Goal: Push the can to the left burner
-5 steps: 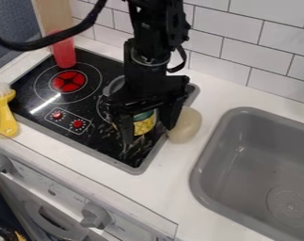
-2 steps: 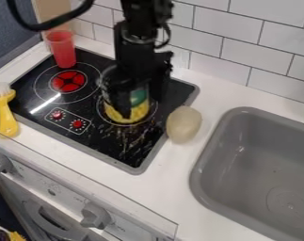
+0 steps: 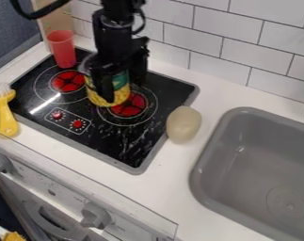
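Can [image 3: 120, 96] stands partly hidden, its top largely behind the claw [image 3: 123, 92].

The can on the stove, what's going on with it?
The robot's black gripper is down at the yellow-and-green can, on the black cooktop. The can stands between the burners, partly over the rings of the right burner. It is not yet centred on the left burner, so the job looks unfinished.

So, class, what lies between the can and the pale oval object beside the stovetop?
Between the can and the pale oval object, the camera view shows the right burner and a stretch of black stovetop.
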Robot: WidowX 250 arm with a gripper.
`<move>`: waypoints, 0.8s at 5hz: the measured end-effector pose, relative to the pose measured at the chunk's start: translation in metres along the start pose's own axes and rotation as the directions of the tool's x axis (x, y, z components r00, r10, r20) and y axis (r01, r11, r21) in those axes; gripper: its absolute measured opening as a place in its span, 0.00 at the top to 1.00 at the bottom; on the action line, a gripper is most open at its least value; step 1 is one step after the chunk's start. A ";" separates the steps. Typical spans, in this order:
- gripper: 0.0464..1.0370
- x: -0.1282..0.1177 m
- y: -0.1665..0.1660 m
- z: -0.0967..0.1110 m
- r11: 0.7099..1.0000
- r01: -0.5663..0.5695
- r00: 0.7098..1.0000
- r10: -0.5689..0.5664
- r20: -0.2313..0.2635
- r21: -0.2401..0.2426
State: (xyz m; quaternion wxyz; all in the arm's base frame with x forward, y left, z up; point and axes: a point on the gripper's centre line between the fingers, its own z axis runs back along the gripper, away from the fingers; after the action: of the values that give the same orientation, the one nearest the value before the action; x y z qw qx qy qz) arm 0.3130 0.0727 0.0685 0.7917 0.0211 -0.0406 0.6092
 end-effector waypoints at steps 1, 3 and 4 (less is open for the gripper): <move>0.04 0.018 0.000 -0.005 0.997 -0.081 0.997 0.081 -0.017 0.011; 0.04 0.032 0.021 -0.003 0.980 -0.198 0.980 0.198 -0.009 -0.008; 0.04 0.041 0.034 0.001 0.968 -0.250 0.968 0.250 0.003 -0.025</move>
State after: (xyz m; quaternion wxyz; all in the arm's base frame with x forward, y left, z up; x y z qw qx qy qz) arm 0.2904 0.1207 0.0725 0.7086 0.0079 -0.0527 0.7036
